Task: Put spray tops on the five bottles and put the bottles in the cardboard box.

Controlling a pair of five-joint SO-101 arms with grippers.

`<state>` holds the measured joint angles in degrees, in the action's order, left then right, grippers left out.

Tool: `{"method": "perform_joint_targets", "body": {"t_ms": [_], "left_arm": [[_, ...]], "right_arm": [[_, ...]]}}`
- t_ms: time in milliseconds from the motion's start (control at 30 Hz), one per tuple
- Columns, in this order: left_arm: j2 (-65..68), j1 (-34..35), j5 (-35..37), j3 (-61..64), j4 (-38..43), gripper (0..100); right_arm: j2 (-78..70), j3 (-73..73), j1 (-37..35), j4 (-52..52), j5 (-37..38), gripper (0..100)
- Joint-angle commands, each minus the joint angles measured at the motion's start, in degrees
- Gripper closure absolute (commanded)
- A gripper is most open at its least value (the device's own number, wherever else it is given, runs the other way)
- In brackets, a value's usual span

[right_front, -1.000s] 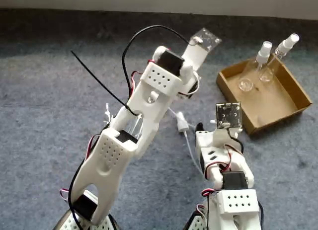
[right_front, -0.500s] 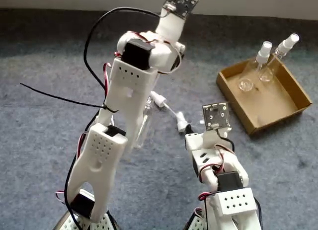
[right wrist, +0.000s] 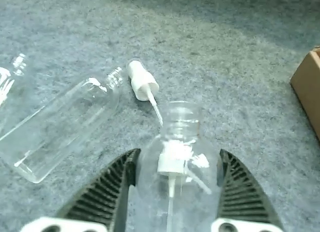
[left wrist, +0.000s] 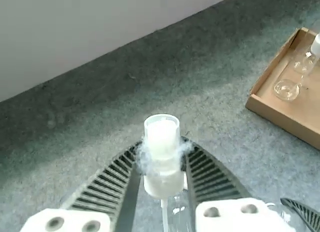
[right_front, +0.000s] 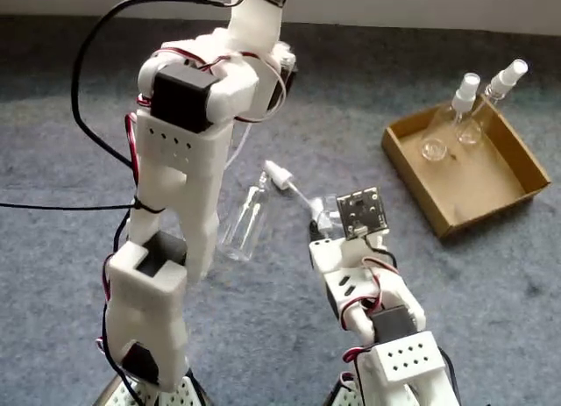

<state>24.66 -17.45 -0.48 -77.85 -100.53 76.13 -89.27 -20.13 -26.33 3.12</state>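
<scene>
My left gripper [left wrist: 161, 152] is shut on a white spray top [left wrist: 161, 142], whose thin tube hangs below, held high above the carpet. The raised left arm [right_front: 188, 134] stands at the left. My right gripper [right wrist: 178, 158] is shut on a clear bottle [right wrist: 178, 134] with an open neck, low over the carpet beside the box. A second spray top [right_front: 321, 215] lies under that bottle. Another clear bottle [right_front: 244, 220] lies on the carpet with a loose spray top [right_front: 279, 174] at its neck. The cardboard box [right_front: 495, 182] holds two capped bottles [right_front: 460, 103].
Grey carpet covers the floor, with a pale wall [left wrist: 75, 26] along the far edge. Black and red cables [right_front: 88, 73] loop off the left arm. Part of one more clear bottle [right wrist: 10, 74] lies at the edge of the right wrist view.
The left arm has risen and swung left with the spray top, uncovering the lying bottle. The right arm has shifted slightly left with its bottle.
</scene>
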Motion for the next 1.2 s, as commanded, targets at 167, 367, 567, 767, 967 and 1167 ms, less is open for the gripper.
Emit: {"method": "perform_joint_targets", "body": {"t_ms": [167, 367, 567, 767, 967, 1167], "left_arm": [[-28.44, 0.4, 0.35, 31.16, 0.09, 99], [-36.62, 0.13, 0.44, 38.02, 2.11, 99], [-40.57, 0.13, 0.53, 42.51, 4.57, 99], [-46.2, 0.13, 0.53, 43.03, 4.22, 99], [-55.08, 0.13, 0.44, 43.03, 4.13, 99], [-61.76, 0.13, 0.44, 47.78, 4.75, 99]], "right_arm": [[0.92, -3.91, -1.1, 8.84, -0.09, 83.7], [0.92, -2.95, -4.44, 8.92, -0.18, 83.7], [1.01, -0.13, -2.95, 8.66, 0.0, 83.8], [1.01, 6.55, -2.59, 8.48, 0.09, 83.8], [1.01, 11.56, -2.68, 8.48, -0.18, 83.9], [0.92, 12.53, -9.63, 8.92, -0.35, 83.9]]}}
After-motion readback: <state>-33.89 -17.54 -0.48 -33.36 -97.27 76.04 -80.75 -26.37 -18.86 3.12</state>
